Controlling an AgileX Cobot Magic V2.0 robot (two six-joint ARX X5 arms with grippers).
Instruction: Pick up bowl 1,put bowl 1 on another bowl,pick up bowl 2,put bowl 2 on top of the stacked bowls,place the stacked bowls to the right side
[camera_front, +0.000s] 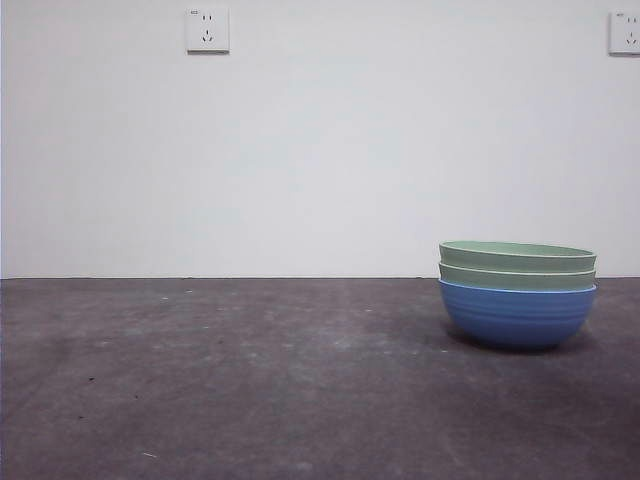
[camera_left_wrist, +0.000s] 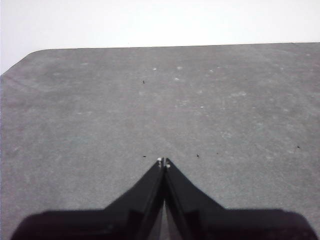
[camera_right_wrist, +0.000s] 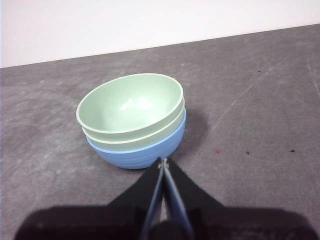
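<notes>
The nested stack of three round ribbed bowls (camera_front: 517, 295), blue at the base with two green ones inside, sits at about four o'clock on the dark grey table (camera_front: 250, 380). The right gripper (camera_right_wrist: 163, 162) hangs just beside it, clenched and empty. The left gripper (camera_left_wrist: 163, 162) is likewise clenched over bare tabletop

A plain white wall (camera_front: 320, 160) stands behind the dark grey, mottled counter (camera_front: 250, 380), meeting it in a straight level line. Two white square wall sockets are mounted high up: one (camera_front: 207, 30) toward the left, another (camera_front: 625, 32) cut by the right edge. Pale scuffs and small specks mark the counter. Light is soft and even.
</notes>
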